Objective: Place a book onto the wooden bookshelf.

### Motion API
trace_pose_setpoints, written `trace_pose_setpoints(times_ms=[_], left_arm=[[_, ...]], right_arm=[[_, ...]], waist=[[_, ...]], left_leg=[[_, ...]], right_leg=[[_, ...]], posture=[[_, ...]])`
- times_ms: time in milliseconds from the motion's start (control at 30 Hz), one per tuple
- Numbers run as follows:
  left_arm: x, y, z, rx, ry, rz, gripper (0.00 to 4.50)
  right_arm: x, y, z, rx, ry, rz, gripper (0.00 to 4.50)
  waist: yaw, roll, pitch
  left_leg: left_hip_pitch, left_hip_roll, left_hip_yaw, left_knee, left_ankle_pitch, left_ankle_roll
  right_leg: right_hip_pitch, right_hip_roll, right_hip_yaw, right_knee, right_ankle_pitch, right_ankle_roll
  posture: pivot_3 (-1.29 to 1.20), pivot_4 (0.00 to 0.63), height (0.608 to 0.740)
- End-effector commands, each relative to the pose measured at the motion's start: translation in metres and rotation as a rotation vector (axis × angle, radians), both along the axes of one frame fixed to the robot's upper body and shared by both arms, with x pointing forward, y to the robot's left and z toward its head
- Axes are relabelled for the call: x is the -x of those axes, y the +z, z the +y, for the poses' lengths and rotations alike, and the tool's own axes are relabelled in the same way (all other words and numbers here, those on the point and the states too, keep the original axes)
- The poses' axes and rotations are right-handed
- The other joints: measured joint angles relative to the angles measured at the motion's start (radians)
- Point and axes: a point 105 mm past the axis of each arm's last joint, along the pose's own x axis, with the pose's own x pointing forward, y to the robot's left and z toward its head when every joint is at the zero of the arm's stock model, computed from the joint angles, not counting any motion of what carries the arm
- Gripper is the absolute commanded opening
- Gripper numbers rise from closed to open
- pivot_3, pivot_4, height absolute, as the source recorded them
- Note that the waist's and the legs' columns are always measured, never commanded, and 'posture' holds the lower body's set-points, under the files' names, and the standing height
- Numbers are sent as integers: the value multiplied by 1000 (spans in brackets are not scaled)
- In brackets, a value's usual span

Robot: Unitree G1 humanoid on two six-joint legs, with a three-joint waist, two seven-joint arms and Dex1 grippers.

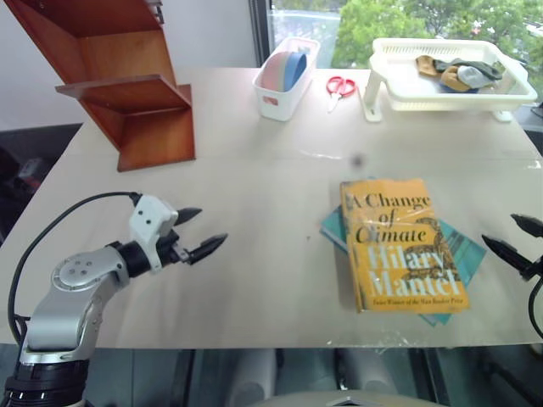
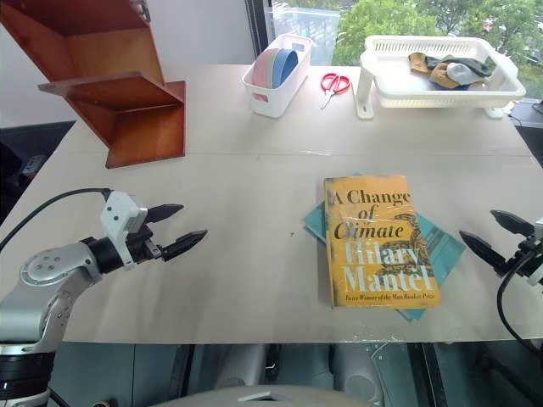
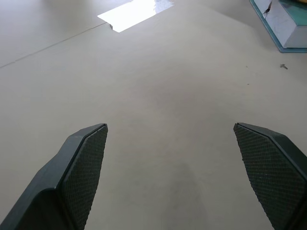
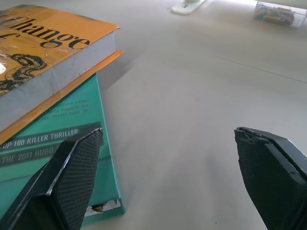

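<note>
The book [image 1: 402,244] lay near the desk's [image 1: 254,170] front-right edge, hiding most of what I took for a teal book [image 1: 459,252]; both grippers, left [image 1: 204,231] and right [image 1: 516,240], gaped empty.

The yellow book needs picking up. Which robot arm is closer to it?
Probably the right. The right gripper is open beside the book; the left gripper, also open, sits across bare table.

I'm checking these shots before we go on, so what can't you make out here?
- Teal book: title covered by the yellow book lying on it.
- Wooden bookshelf: its top is cut off by the head view's upper edge.
- White tray: the crumpled items inside are too small to identify.
</note>
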Motion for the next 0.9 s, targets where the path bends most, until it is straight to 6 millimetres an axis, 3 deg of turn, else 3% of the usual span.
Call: trace_pose_setpoints(times_ms=[33,267,400,633,900], left_arm=[[-1,19,-6,-14,-56,-74,4422],[9,70,-25,59,-295,-163,4422],[26,95,-34,90,-465,-128,4422],[46,100,-24,88,-606,-17,4422],[47,104,-27,66,-629,-41,4422]], right_arm=[[3,18,-8,33,-28,-58,4500],[4,15,-9,-46,-65,-23,4500],[11,17,-7,-90,-36,-5,4500],[21,6,8,-154,38,93,4500],[18,-9,30,-209,101,172,4500]], waist=[[0,0,0],[0,0,0],[-1,0,0],[-3,1,0],[-1,0,0]], left_leg=[[0,0,0,0,0,0],[0,0,0,0,0,0],[0,0,0,0,0,0],[1,0,1,-1,0,0],[0,0,1,-1,0,0]], right_leg=[[0,0,0,0,0,0],[0,0,0,0,0,0],[0,0,0,0,0,0],[0,0,0,0,0,0],[0,0,0,0,0,0]], posture=[[0,150,740],[0,150,740],[0,150,740],[0,150,740],[0,150,740]])
